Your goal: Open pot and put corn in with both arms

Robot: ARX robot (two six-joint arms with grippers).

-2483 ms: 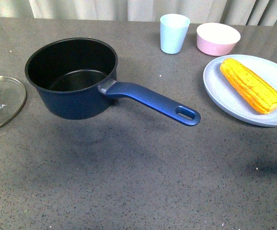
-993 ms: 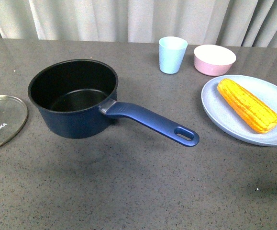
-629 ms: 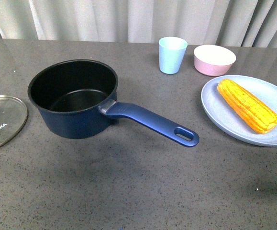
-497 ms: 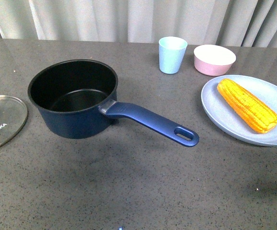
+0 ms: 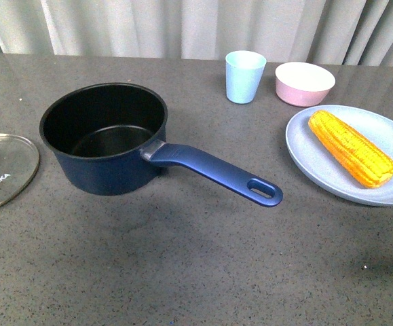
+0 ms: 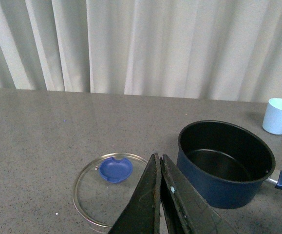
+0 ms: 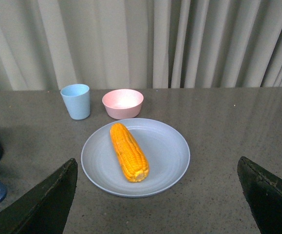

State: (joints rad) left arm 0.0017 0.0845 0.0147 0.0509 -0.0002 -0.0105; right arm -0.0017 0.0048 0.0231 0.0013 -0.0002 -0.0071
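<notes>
Front view: glass lid [image 5: 3, 174] reads KONKA, lying left of pot [image 5: 105, 139]

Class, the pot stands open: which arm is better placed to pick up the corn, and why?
The right arm: its jaws stand wide open, facing the corn on the plate. The left arm's jaws are shut, near the lid and pot, away from the corn.

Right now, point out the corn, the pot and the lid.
corn [image 5: 351, 149]: front view, middle of the cob.
pot [image 5: 101, 174]: front view, outer side wall.
lid [image 6: 104, 195]: left wrist view, on the clear glass.
</notes>
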